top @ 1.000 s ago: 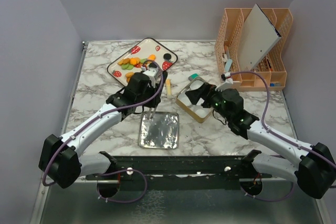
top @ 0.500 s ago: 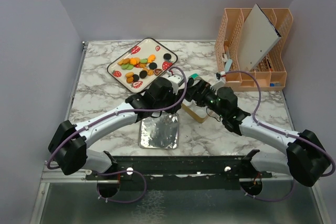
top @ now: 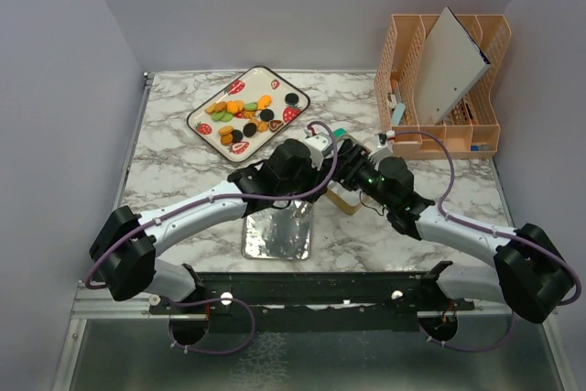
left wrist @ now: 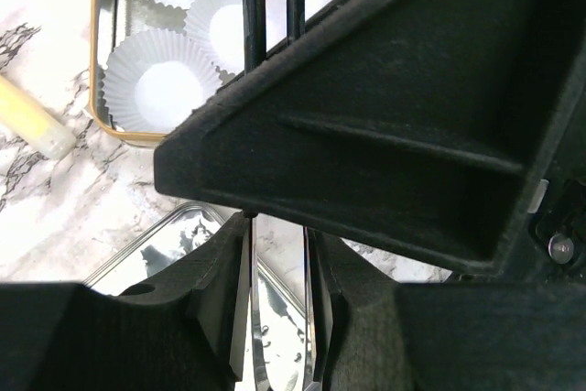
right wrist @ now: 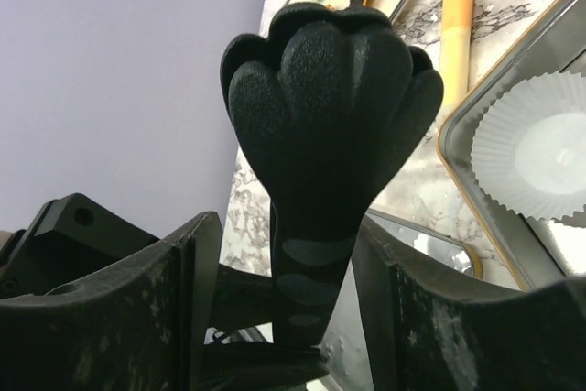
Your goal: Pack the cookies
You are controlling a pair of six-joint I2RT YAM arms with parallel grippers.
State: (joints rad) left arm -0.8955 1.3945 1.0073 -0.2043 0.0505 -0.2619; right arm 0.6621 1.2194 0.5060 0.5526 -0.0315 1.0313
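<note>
No word, number, brand or sign can be read anywhere. The white rectangular tray (top: 222,93) at the far left of the marbled bench (top: 174,171) carries only red strawberry pictures (top: 236,87). Any lettering in the peach plastic organiser (top: 403,52) at the far right is too small to tell.

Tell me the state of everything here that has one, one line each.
Left claw: shut on black tongs.
Right claw: open around the tongs' head.
Tin: open.
Paper cups: visible ones empty.
Silver lid: off, lying flat.
Cookies: unpacked, loose on tray.
</note>
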